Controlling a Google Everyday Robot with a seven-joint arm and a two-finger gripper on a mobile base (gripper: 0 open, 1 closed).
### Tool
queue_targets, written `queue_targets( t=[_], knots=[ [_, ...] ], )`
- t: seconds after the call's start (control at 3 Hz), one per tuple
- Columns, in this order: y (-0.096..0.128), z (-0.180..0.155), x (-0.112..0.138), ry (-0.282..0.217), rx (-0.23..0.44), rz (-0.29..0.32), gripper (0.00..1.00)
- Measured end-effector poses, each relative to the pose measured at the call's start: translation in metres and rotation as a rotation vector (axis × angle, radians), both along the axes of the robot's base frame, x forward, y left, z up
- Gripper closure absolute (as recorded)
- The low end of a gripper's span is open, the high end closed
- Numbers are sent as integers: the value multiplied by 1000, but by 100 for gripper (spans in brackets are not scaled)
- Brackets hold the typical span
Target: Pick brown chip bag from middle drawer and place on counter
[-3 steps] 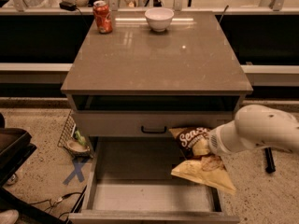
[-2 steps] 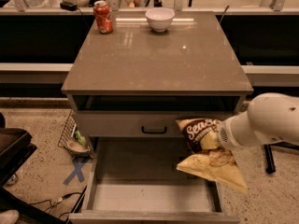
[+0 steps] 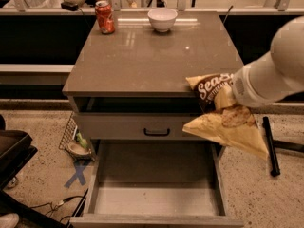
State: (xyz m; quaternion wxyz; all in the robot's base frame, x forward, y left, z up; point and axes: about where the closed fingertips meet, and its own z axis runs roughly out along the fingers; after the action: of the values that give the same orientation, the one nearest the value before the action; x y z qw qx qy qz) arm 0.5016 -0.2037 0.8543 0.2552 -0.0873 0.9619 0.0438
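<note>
Dim, warm light from above glares on the counter (image 3: 142,65), dark beneath its lip; the gripper (image 3: 229,98) hangs at its right edge.

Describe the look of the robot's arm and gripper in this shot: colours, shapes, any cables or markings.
The arm is a thick, smooth, cream-white shell of rounded segments, with a dotted grille patch near the wrist. No cables or labels show. The gripper, at the right by the front edge of the counter, is holding the brown chip bag.
</note>
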Motion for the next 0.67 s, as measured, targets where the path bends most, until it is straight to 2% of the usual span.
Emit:
queue_targets(
  t=[0.33,0.67],
  knots=[
    [23,61,36,-73,-49,69,100],
    [52,105,86,-147,-69,156,100]
  ],
)
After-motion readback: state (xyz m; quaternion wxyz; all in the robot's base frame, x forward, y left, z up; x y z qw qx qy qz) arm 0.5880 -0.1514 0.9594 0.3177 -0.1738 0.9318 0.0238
